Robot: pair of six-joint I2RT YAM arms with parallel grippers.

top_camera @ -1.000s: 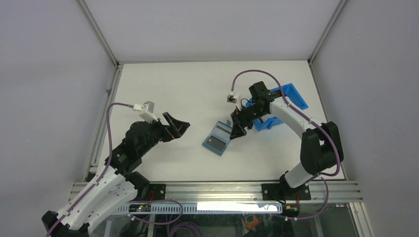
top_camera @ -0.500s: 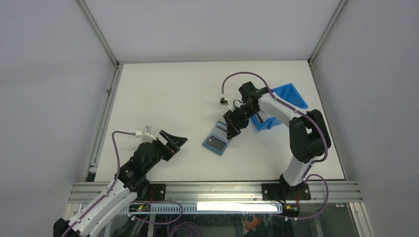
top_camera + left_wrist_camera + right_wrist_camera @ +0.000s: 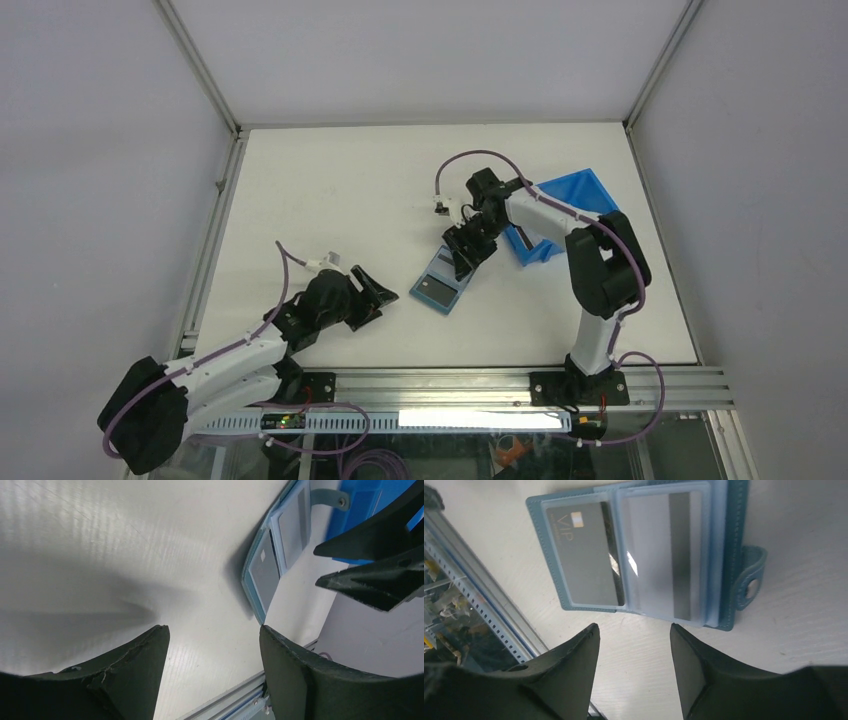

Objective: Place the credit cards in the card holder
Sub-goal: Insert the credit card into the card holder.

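Seemingly most of this is done: the card holder (image 3: 440,284) lies open and flat on the table (image 3: 330,190), near its middle and a little toward the near edge. Two credit cards (image 3: 583,555) sit inside it, one marked VIP in the left pocket, the other, dark-striped, under the clear sleeve beside it. My right hand (image 3: 634,630) hovers just over the holder's edge, fingers partly apart, gripping nothing. My left hand (image 3: 214,632) is well apart from it toward the near left, likewise open and empty. No loose card shows on the table; whether the blue bin (image 3: 585,190) near the right edge hides more, I cannot tell. What remains, I judge, is checking that and perhaps fastening the snap tab (image 3: 751,582).
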